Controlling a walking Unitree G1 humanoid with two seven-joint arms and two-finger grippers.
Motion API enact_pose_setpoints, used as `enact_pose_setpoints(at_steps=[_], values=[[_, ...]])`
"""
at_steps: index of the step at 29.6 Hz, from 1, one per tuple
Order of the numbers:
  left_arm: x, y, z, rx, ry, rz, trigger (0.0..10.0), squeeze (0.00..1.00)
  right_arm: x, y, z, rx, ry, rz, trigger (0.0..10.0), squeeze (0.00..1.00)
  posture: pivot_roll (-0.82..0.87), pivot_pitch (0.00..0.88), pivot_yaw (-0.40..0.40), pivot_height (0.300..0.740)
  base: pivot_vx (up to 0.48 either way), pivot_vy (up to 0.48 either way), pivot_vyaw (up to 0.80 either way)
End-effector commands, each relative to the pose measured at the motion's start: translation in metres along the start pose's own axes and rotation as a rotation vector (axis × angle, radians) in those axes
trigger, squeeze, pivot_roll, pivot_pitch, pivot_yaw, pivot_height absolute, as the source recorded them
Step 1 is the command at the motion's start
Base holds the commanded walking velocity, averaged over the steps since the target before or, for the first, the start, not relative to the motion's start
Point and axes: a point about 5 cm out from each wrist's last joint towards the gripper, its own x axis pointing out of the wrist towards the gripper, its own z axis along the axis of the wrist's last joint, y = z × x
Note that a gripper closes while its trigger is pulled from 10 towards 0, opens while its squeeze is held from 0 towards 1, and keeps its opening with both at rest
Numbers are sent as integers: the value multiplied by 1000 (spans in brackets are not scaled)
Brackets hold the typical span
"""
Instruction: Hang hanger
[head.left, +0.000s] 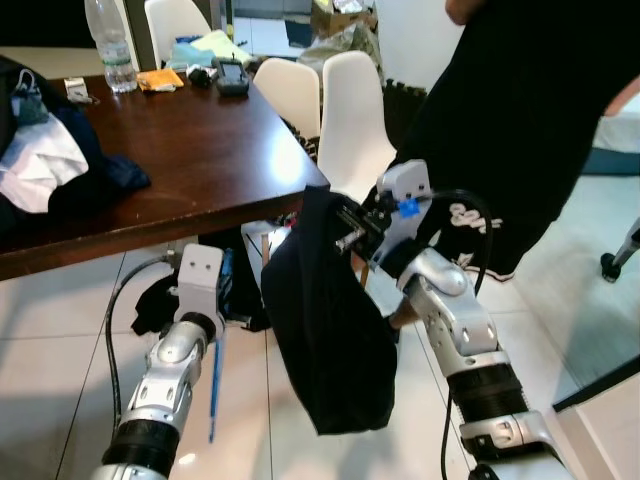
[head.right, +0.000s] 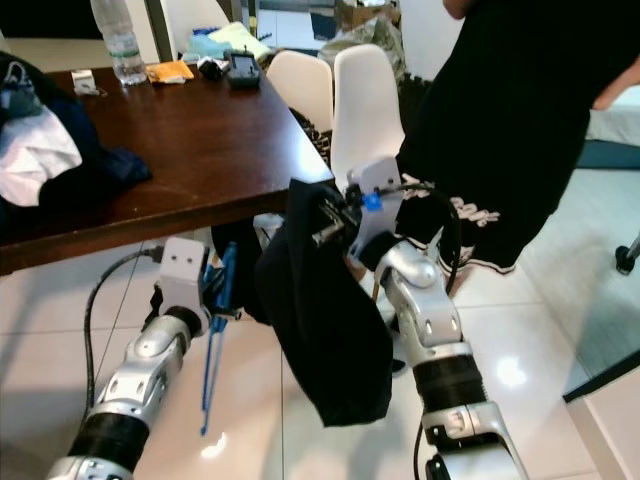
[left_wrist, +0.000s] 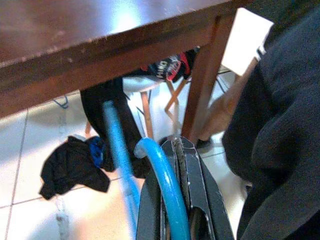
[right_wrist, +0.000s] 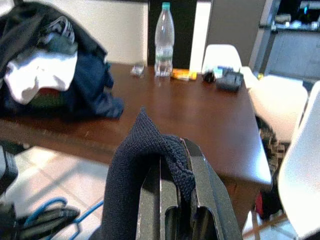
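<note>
Left gripper (left_wrist: 177, 200), fingers clamped on the blue hanger (head.right: 214, 340), and right gripper (right_wrist: 175, 200), fingers pinching the dark garment (head.left: 330, 330), hold both beside the surface (head.left: 200, 150) for joining.

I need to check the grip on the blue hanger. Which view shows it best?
The left wrist view: the blue hanger runs between the shut fingers of the left gripper, seen close. Both eye views show it only as a thin blue line hanging below that gripper. The right wrist view catches a blurred blue loop low in the frame.
</note>
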Motion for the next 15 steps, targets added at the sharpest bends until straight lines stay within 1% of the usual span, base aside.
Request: enact_pose_setpoints(at_steps=[1,3,6,8,10,11,12,13,15], values=[[-1,-4,-3,-7,17,-15,10000,0,4,-2,8,1,-31,-2,10000,0,107,119,-70,740,480,0,0],[0,-4,-3,-7,18,-18,10000,0,15,-1,17,-14,-51,10,10000,0,109,117,-71,740,480,0,0],[0,-4,-3,-7,19,-19,10000,0,20,-1,20,-21,-57,12,10000,0,109,117,-71,740,480,0,0],[0,-5,-4,-7,21,-23,10000,0,35,-4,34,-45,-79,9,10000,0,111,117,-80,740,480,0,0],[0,-5,-4,-7,21,-23,10000,0,35,-4,34,-45,-79,9,10000,0,111,117,-80,740,480,0,0],[0,-5,-4,-6,22,-25,10000,0,40,-5,40,-54,-87,7,10000,0,111,117,-80,740,480,0,0],[0,-5,-4,-6,22,-25,10000,0,40,-5,40,-54,-87,7,10000,0,111,117,-80,740,480,0,0],[0,-5,-5,-5,25,-27,10000,0,49,-6,52,-72,-110,10,10000,0,113,117,-86,740,480,0,0],[0,-5,-5,-5,25,-27,10000,0,49,-6,52,-72,-110,10,10000,0,113,117,-86,740,480,0,0]])
